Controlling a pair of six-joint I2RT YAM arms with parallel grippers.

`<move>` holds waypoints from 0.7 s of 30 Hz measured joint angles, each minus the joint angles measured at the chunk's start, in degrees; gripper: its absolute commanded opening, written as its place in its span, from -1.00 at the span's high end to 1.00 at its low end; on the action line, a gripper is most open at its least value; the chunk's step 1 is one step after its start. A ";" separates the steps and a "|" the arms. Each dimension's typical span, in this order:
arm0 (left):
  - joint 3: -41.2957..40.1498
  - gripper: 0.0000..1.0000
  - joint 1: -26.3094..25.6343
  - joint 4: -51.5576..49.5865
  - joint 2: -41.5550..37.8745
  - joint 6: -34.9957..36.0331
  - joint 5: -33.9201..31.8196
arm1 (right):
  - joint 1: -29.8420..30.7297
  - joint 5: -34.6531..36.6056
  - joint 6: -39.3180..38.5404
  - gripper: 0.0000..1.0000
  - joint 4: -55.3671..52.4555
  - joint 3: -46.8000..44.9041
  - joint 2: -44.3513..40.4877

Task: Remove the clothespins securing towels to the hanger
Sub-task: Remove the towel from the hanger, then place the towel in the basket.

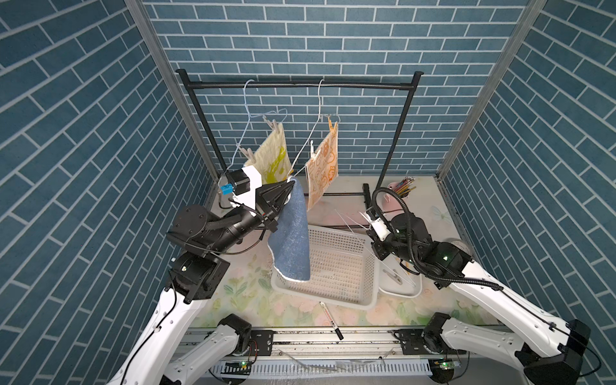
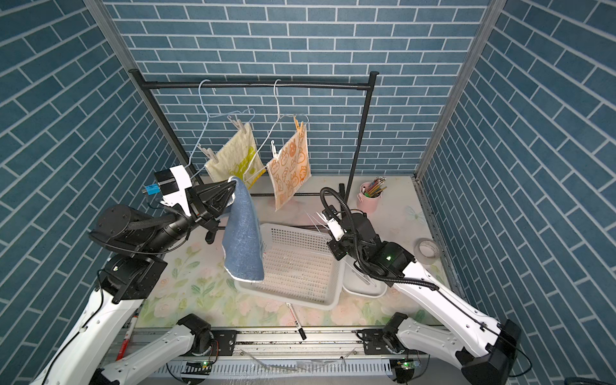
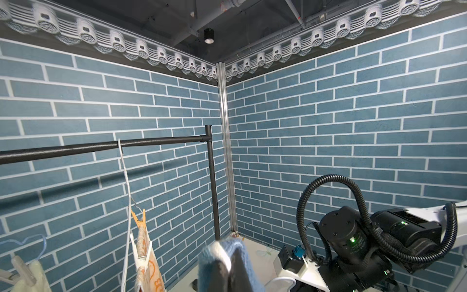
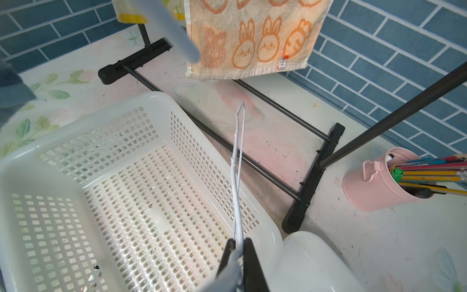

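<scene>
Left fingers: closed on the top corner of the blue towel, which hangs free with its lower edge over the near corner of the basket.
Right fingers: pinched shut on a bare hanger, held low beside the basket's far side.
Step in hand: you appear to be putting the freed towel away. Bring the left arm further over the middle of the basket before you let go, or the cloth may drape over the rim and slide onto the table.
Next: park the bare hanger where its wire cannot snag the hanging cloths.
Clothespins: four are clipped on, two on the yellow towel and two on the orange towel. At least one loose pin lies in the small tray.
Approach: squeeze each pin's tail ends and steady its hanger, since both swing from the rail.
Table: floral-printed and scuffed, with a marker near the front edge and a pink cup of pencils at the back.
Room: blue brick-pattern walls close on three sides, so keep elbows tucked.
</scene>
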 measured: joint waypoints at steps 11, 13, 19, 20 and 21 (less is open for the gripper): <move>-11.13 1.00 -2.12 0.17 0.92 -2.38 5.01 | -0.31 0.66 0.98 1.00 2.64 -0.26 -1.95; -14.84 1.00 -2.54 0.39 -0.04 -3.26 4.70 | -0.35 1.07 1.01 1.00 2.93 -0.26 -2.03; -25.42 0.29 -2.93 0.20 -1.44 -6.03 1.77 | -0.48 1.95 0.98 1.00 3.43 -0.26 -2.05; -26.51 0.11 -2.95 -0.24 -1.38 -6.38 1.11 | -0.59 1.99 1.01 1.00 3.48 -0.26 -2.05; -27.17 -0.02 -2.97 -0.90 -1.33 -6.49 0.55 | -0.68 2.05 1.01 1.00 3.54 -0.26 -2.05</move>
